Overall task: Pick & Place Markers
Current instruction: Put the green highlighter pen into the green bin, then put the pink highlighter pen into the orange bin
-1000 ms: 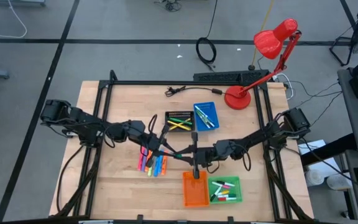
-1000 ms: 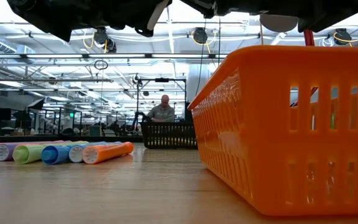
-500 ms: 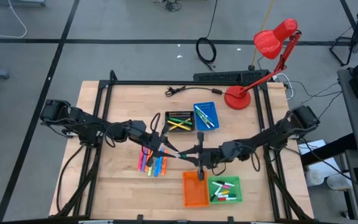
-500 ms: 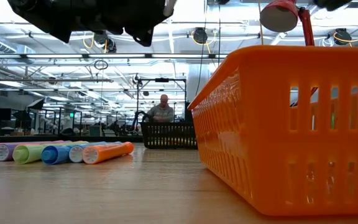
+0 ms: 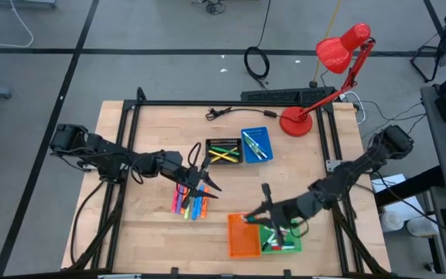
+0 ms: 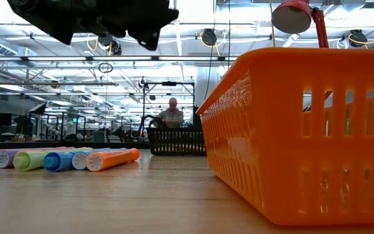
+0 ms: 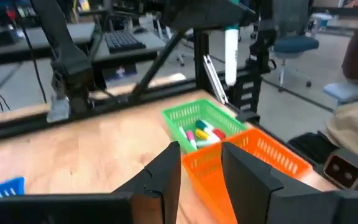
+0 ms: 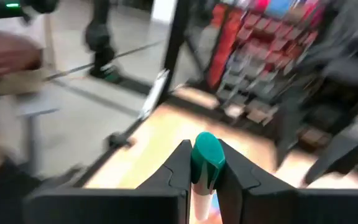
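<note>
From where I'm driving this, the right gripper [image 5: 252, 217] is hanging over the orange tray [image 5: 243, 240] near the front edge of the table [image 5: 130, 232], and it's got its fingers [image 8: 178, 163] clamped on a white marker with a green cap [image 8: 205, 163]. The left wrist view shows that same marker [image 7: 230, 55] held upright above the trays. The green tray [image 5: 294, 232] sits touching the orange one and has a handful of markers [image 5: 279, 237] in it, pink, red and green ones mostly.

The left gripper [image 5: 202, 184] is parked above the loose pile of markers [image 5: 189, 204] lying on the table left of the orange tray, with its fingers [image 7: 161, 176] apart and nothing between them.

Further back, the black tray [image 5: 223, 151] and the blue tray [image 5: 255, 144] each hold a few more markers.
</note>
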Available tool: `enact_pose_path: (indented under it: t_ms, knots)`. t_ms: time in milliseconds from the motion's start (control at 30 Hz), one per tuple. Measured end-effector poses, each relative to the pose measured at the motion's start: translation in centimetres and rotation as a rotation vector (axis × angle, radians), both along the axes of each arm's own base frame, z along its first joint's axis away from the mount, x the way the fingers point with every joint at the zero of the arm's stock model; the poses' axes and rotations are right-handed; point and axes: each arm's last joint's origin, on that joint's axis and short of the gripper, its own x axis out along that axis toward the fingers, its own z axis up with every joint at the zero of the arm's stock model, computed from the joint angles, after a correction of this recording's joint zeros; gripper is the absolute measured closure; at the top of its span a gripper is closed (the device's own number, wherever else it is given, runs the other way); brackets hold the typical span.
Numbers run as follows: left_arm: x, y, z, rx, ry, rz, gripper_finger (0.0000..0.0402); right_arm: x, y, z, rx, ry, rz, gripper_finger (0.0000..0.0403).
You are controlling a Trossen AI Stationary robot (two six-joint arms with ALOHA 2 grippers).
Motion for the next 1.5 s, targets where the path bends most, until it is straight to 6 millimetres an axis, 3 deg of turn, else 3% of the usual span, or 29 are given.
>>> enact_pose_path:
  t_ms: [200, 367, 533, 867, 1067, 1233, 1500]
  knots:
    - [-0.2, 0.5, -1.4, 0.037, 0.147, 0.078, 0.0282, -3.4, 2.8, -1.6, 0.164, 0.288, 0.066, 0.0373]
    - [-0.3, 1.3, -2.2, 0.076, 0.223, 0.199, 0.0282, -6.2, 4.7, -4.0, 0.176, 0.504, 0.029, 0.0356]
    - [-0.3, 1.7, -2.2, 0.077, 0.228, 0.239, 0.0282, -7.1, 5.4, -4.8, 0.213, 0.549, -0.037, 0.0325]
    - [-0.4, 1.6, -2.5, 0.058, 0.267, 0.244, 0.0282, -6.1, 3.8, -6.5, 0.226, 0.498, -0.07, 0.0287]
    - [-3.2, 1.9, -2.5, -0.005, 0.637, 0.306, 0.0282, -4.9, 2.6, -6.7, 0.243, 0.377, -0.059, 0.0274]
    - [-5.2, 1.9, -1.8, -0.115, 0.828, 0.471, 0.0282, -3.7, 2.0, -5.5, 0.16, 0.201, -0.024, 0.0273]
    - [-6.1, 1.1, -2.1, -0.207, 0.925, 0.596, 0.0282, -1.8, -0.8, -2.4, -0.004, -0.09, -0.083, 0.0272]
